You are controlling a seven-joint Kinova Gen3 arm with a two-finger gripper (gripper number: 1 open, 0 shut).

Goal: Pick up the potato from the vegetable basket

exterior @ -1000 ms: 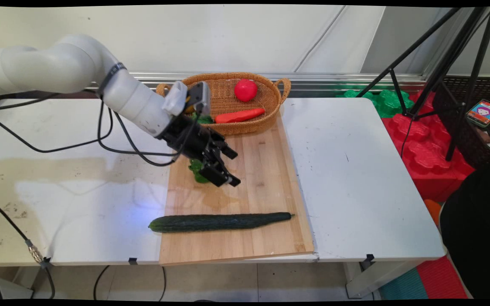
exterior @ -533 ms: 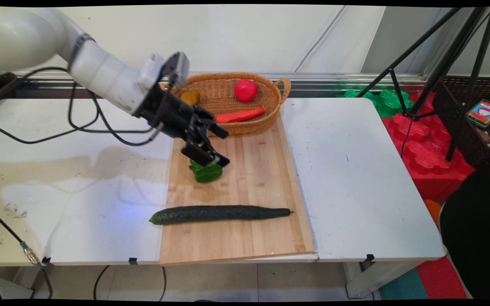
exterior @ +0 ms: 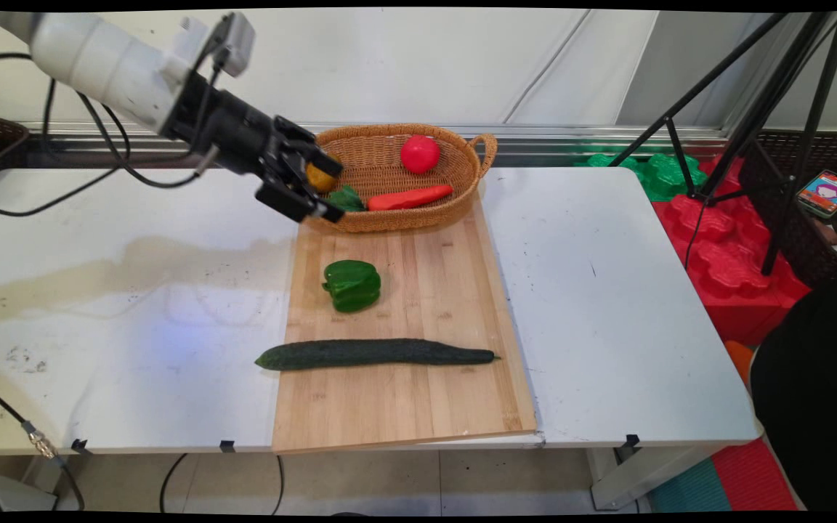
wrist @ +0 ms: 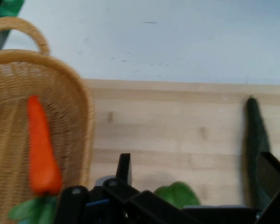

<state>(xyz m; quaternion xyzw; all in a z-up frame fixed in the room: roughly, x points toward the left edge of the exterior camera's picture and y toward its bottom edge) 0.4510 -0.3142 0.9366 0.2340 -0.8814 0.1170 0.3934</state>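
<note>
1. White table (exterior: 607, 305) takes up most of the main view, with a wall behind it.
2. Wooden cutting board (exterior: 433, 290) lies flat across the middle of the table, running from the front edge back to the basket.
3. Wicker basket (exterior: 462, 171) sits at the board's far end, touching it. Inside: a red ball-shaped fruit (exterior: 419, 154), an orange carrot (exterior: 410, 197) with its green leafy end (exterior: 346, 198), and something yellowish (exterior: 320, 179) mostly hidden by the gripper.
4. Long dark cucumber (exterior: 375, 354) lies crosswise on the near part of the board, with its left tip hanging over the board's edge onto the table.
5. Gripper (exterior: 317, 190) hovers over the basket's left rim, up off the table. Its fingers are spread wide apart with nothing between them, so it's empty.
6. Green bell pepper (exterior: 352, 285) sits by itself on the board between basket and cucumber, well clear of the gripper.
</note>
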